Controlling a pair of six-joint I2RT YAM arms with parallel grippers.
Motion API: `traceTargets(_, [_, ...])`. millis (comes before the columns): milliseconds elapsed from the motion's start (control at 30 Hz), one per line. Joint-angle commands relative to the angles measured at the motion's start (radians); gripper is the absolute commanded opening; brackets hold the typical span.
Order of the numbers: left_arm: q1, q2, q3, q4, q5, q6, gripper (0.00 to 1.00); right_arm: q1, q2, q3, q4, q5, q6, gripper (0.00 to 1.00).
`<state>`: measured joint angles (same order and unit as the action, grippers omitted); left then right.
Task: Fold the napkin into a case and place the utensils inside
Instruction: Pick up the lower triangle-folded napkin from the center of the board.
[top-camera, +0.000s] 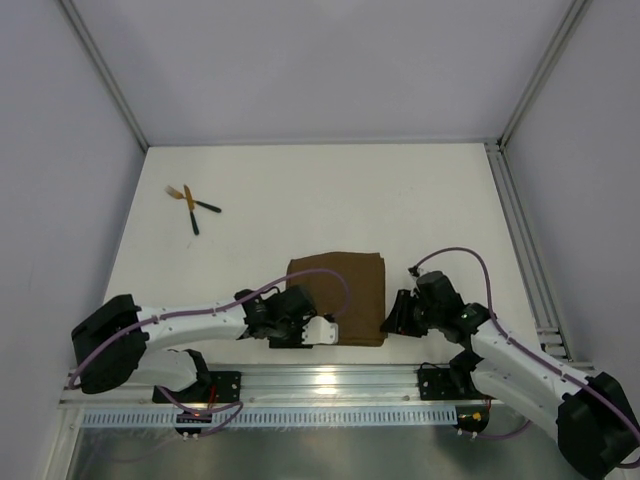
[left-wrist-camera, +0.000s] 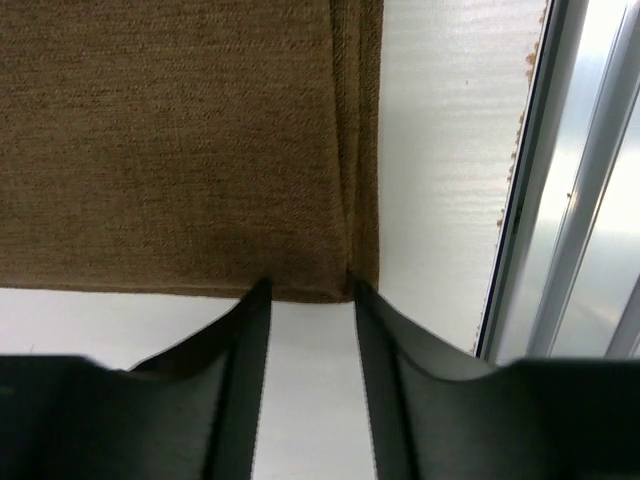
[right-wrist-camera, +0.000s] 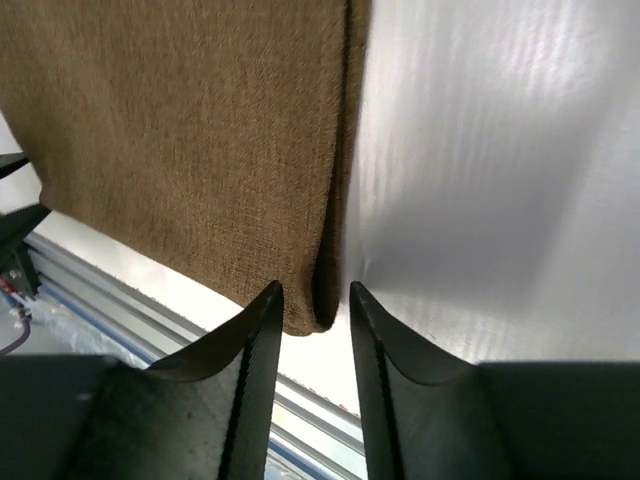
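Seeing napkin (top-camera: 337, 298) folded into a stacked brown rectangle, flat on worktop (top-camera: 420, 200), roughly centred, close to the near rail (top-camera: 330, 382). Not a case yet, by the look of it: no diagonal layered edge visible.

Left jaws: parted partway, tips at the cloth's edge by the near-left corner, bare worktop in the gap, gripping nothing. Right jaws: similar partway gap, straddling the near-right corner (right-wrist-camera: 312, 305) without pinching it, nothing held.

Handling, judged from weave and lie:
- Soft, light, limp, with no stiffness to rely on.
- Coarse weave, so probably decent friction in the jaws and little slip.
- Not fragile.
- Expect sag and layer shift on any lift.
- Watch the stacked edges (left-wrist-camera: 358, 150) along one side: prone to fanning apart.

Where to grab:
- Take it at the corners, one per arm, pinching all layers together.
- Move both arms in sync to keep the fold line straight.
- Avoid mid-panel pinches, likely to bunch only the top layer.
- Keep low over the worktop; drag-fold rather than carry.

Utensils (top-camera: 190, 205) crossed at far-left of worktop, well apart from the cloth. Slim, rigid, probably slick; take by the black handles once the case exists.
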<state>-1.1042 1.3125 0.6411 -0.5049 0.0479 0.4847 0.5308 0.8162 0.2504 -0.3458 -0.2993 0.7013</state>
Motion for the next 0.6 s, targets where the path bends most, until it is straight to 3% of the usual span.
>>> traceTargets(0, [0.006,-0.031,0.058,-0.09,0.01,-0.009,0.45,0.001,-0.035,0.111,-0.106,0.11,-0.052,0.39])
traceTargets(33, [0.01,-0.068,0.072,-0.102,0.007,-0.008,0.55,0.001,-0.048,0.137,-0.142,0.129,-0.059,0.4])
traceTargets(133, [0.072,-0.122,0.164,-0.161,0.026,-0.011,0.66,0.0,-0.066,0.231,-0.171,0.202,-0.089,0.43])
traceTargets(300, [0.233,-0.124,0.322,-0.208,0.066,-0.109,0.75,-0.003,0.036,0.341,-0.061,0.229,-0.154,0.42])
traceTargets(467, [0.387,0.005,0.397,-0.123,0.088,-0.308,0.81,-0.005,0.19,0.377,0.102,0.148,-0.172,0.24])
traceTargets(567, [0.591,0.158,0.501,-0.127,0.213,-0.394,0.82,-0.006,0.273,0.366,0.215,0.105,-0.155,0.18])
